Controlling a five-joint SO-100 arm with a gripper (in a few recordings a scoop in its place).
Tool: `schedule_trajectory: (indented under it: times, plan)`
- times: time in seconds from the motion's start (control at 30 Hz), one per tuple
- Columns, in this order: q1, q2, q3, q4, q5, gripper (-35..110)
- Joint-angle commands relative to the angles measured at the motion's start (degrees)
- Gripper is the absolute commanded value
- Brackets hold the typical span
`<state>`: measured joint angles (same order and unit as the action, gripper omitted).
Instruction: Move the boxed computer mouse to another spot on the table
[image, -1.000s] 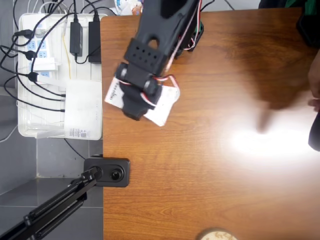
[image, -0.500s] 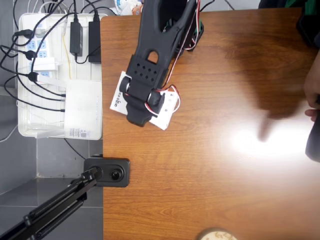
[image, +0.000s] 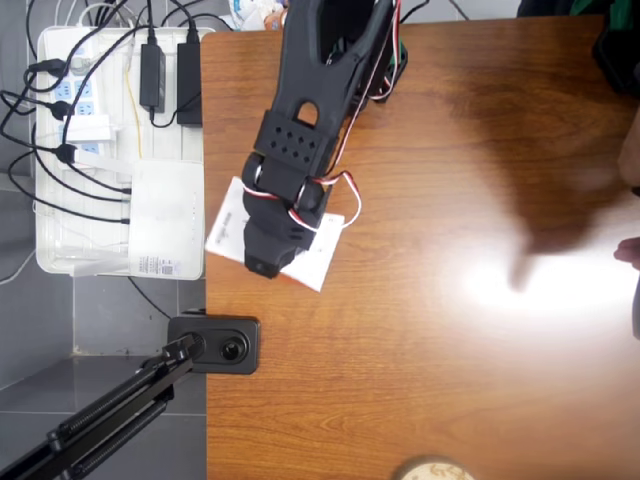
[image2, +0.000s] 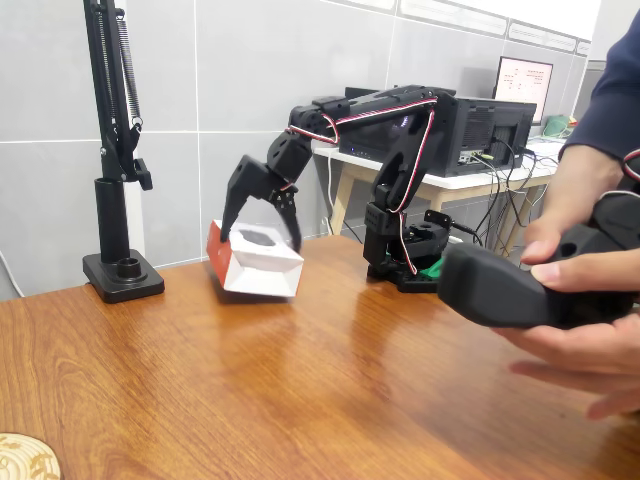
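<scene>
The end effector (image2: 262, 222) grips the box (image2: 254, 262) between its fingers, tilted by the counter's (image: 450, 380) left edge overhead. Its grey lettering is too small to read

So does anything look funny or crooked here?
Yes: the boxed computer mouse is tipped up on the table, its white top facing the camera and a red side showing, with the gripper astride it. In the overhead view it also sits skewed near the table edge.
</scene>
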<state>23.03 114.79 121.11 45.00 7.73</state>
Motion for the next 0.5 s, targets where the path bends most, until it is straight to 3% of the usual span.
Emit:
schedule_trajectory:
  times: [0.0, 0.1, 0.17, 0.2, 0.27, 0.3, 0.37, 0.47]
  plan:
    - [-0.53, 2.29, -0.44, 0.88, -1.32, 104]
    - [-0.53, 3.34, -0.18, 1.85, -1.32, 102]
    - [-0.53, 5.01, -0.09, 3.34, -1.23, 87]
    - [-0.35, 6.33, -0.44, 5.36, -1.23, 67]
    - [0.0, 9.4, -1.85, 10.2, -1.05, 15]
    - [0.26, 10.99, -1.85, 10.11, -0.7, 1]
    - [0.79, 15.38, -0.62, 6.33, 3.43, 0]
    - [0.35, 25.31, 5.1, -10.9, 14.41, 0]
